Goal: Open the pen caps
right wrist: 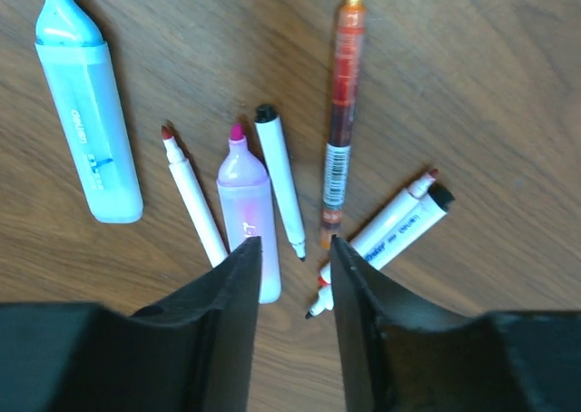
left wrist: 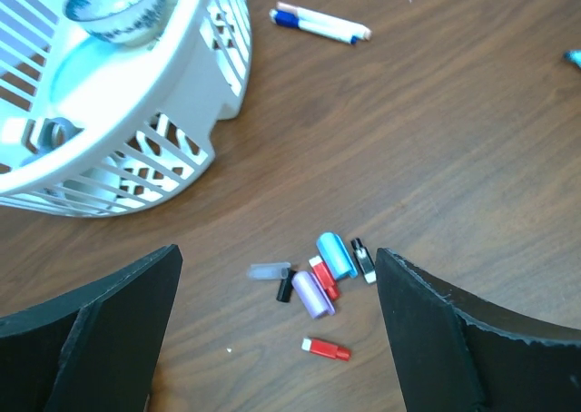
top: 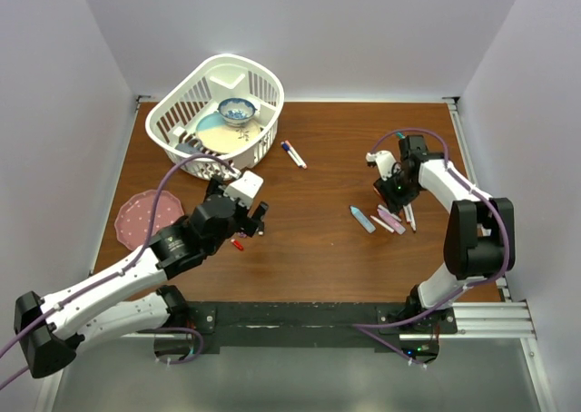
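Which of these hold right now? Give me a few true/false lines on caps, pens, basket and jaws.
1. The pen caps lie loose in a cluster on the table below the left gripper. True.
2. The left gripper's jaws are clamped on the red cap. False: they stand wide open, and the cap lies on the table.
3. Several pens with bare tips lie on the table under the right gripper. True.
4. The bowl sits on the pink plate. False: it sits in the white basket.
5. The right gripper holds a pen. False: its jaws are apart with nothing between them.
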